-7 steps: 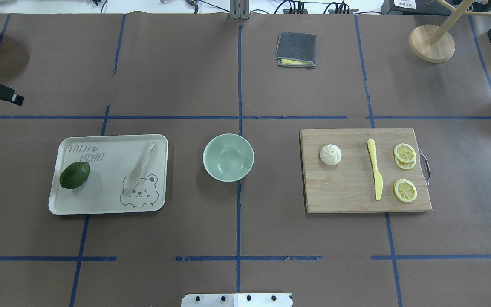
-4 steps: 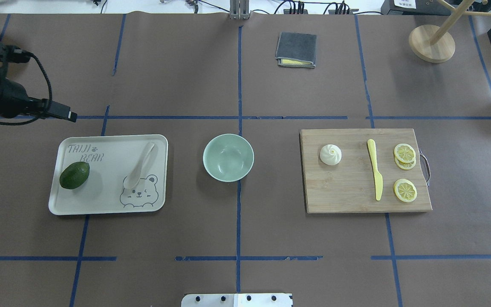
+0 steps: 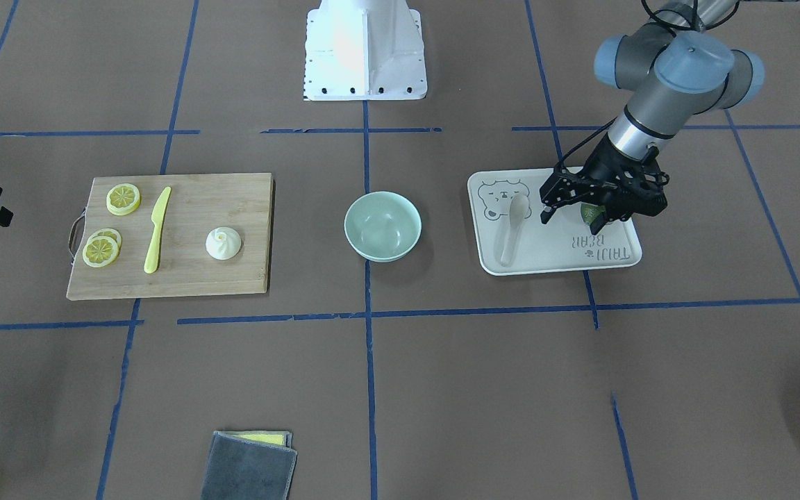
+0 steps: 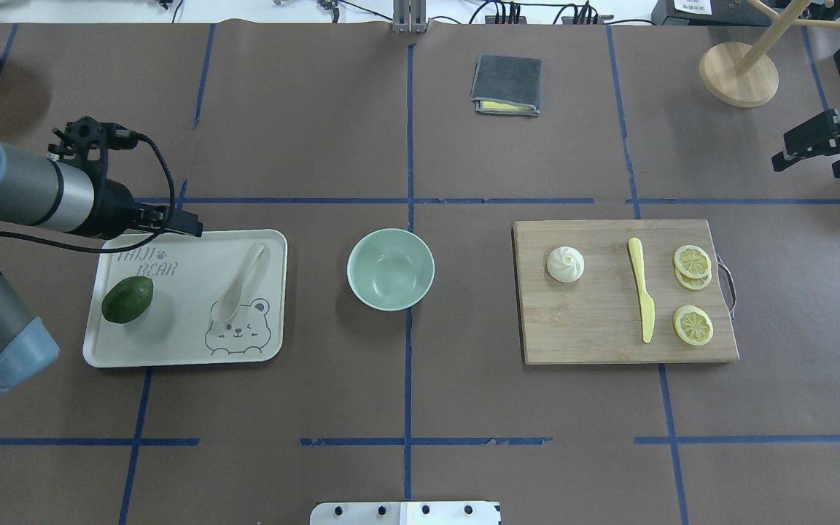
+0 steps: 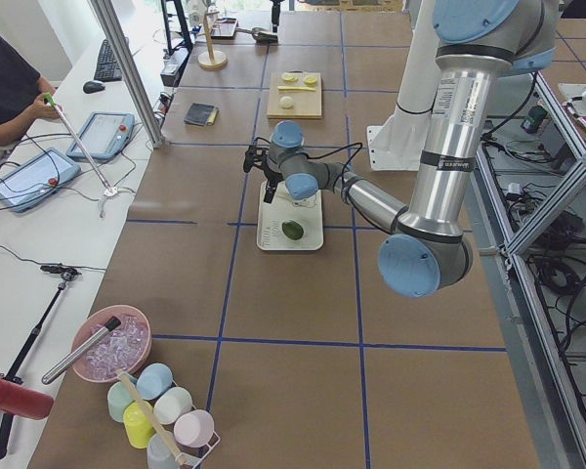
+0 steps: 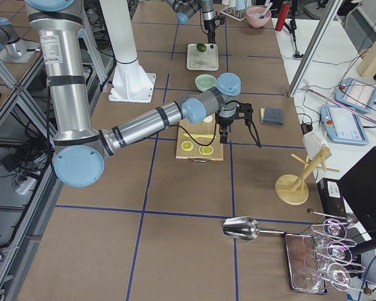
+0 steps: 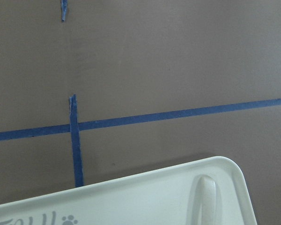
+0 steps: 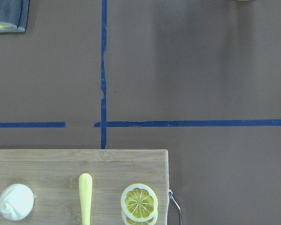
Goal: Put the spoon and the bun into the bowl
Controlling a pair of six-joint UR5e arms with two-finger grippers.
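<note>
Small white soup spoon (image 4: 241, 281): lying on white rectangular bear-print tray (image 4: 187, 339), left of round pale mint-green bowl (image 4: 391, 270), outside it. Small white round pleated bun (image 4: 565, 264): on rectangular wooden cutting board (image 4: 588, 328), right of bowl. Bowl holds nothing. Left gripper (image 3: 571, 219): above tray's back edge, behind and right of dark green avocado (image 4: 127, 300), jaws parted, grasping nothing. Right gripper (image 4: 806, 168): far right of bowl, past board, 2 fingers spread, grasping nothing.

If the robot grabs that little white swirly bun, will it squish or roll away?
The small white round pleated bun looks soft and puffy, so it would probably dent under a firm squeeze. It sits flat on the wooden cutting board, swirl up, so it likely stays put rather than rolling.
</note>
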